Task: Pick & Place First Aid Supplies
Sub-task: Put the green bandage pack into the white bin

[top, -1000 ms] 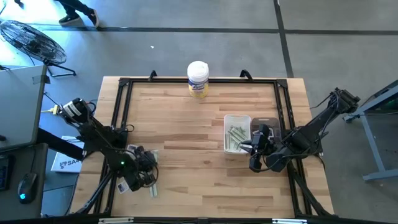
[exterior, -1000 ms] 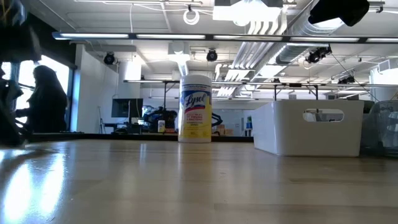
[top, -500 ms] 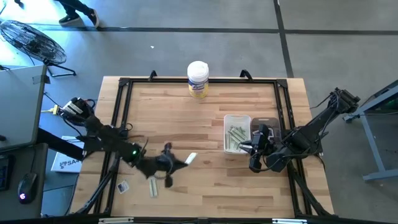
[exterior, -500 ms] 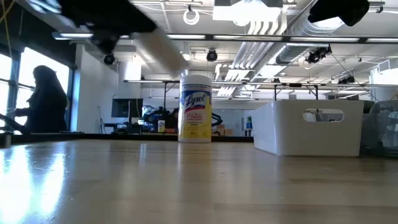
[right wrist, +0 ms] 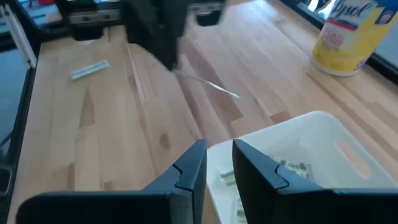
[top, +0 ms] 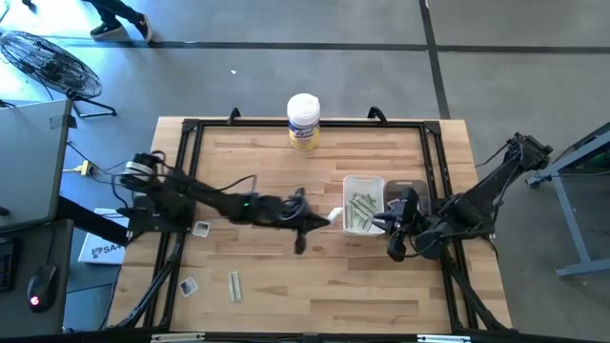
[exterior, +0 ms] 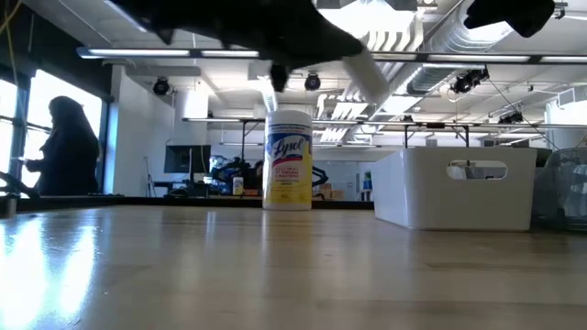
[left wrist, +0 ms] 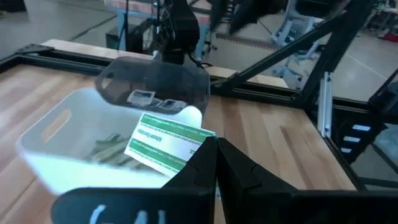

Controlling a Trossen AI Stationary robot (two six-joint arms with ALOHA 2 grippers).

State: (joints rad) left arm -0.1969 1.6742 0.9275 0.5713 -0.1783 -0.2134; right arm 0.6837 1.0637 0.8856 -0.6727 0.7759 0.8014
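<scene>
Left pincer [top: 322, 220] is closed on a green-white packet [left wrist: 165, 144], carried above the tabletop [top: 286, 181]. Directly ahead of this pincer stands the white bin [top: 363, 204], holding several green strips [top: 362, 207]; a dark clear tray [left wrist: 153, 85] sits just beyond the bin. The right pincer [top: 393, 230] waits beside the bin's far side, fingers slightly parted and empty. Behind the left pincer, three loose packets [top: 233, 285] lie well apart on the tabletop. A yellow-labelled canister [top: 303, 121] stands off to the side, near the tabletop edge.
</scene>
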